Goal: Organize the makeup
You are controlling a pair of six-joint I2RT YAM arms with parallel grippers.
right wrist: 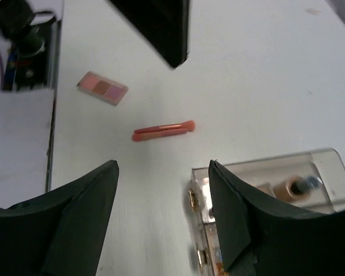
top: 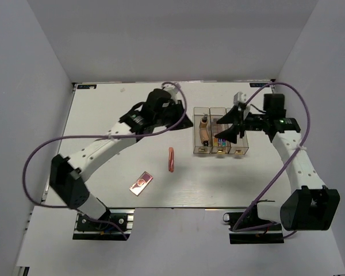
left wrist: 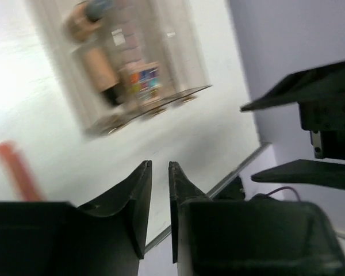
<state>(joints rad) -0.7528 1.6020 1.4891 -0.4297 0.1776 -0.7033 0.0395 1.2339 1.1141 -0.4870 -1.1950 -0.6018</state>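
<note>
Pink stick (top: 171,160): long axis twelve-to-six; lay at 7 o'clock from nearer left pincer (top: 184,121), narrow, empty.

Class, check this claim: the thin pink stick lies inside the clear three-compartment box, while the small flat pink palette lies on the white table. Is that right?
Not quite. The thin pink stick is not inside the clear three-compartment box; it lies on the white table outside the box, to its left in the top external view. The small flat pink palette does lie on the table.
</note>
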